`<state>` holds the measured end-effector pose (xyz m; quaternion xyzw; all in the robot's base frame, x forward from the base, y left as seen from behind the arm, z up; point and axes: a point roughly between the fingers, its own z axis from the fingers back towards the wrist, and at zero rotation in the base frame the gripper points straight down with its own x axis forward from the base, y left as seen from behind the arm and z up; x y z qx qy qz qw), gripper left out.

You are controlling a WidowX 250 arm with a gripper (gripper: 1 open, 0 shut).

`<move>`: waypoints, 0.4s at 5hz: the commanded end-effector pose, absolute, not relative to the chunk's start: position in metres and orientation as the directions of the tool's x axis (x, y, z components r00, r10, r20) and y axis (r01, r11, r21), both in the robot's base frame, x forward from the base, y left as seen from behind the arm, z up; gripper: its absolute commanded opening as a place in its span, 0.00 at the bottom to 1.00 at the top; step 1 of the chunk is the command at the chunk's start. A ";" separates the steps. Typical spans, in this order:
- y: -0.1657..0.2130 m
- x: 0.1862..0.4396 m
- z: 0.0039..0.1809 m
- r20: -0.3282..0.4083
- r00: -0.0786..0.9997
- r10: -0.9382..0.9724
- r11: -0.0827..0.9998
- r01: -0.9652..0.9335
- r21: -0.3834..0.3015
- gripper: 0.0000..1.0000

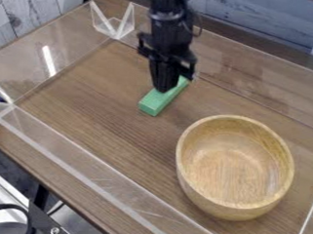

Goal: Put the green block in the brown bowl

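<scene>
A firm grip matters now: the gripper point(166, 78), not yet holding the green block point(161, 96), must grasp it before clearing the brown bowl's point(235, 167) rim at lower right.

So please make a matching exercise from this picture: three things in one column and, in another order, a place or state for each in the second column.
Things:
1. green block
2. brown bowl
3. gripper

Place or state:
a. empty, at the lower right of the table
b. shut, pointing down
c. lying flat on the table, not between the jaws

Pairs: 1-c, 2-a, 3-b
</scene>
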<state>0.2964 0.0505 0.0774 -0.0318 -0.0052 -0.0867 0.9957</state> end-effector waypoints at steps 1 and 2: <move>0.036 0.304 0.121 0.120 0.974 -0.195 0.979 0.200 -0.038 0.00; 0.023 0.301 0.131 0.136 0.965 -0.222 0.972 0.230 -0.045 0.00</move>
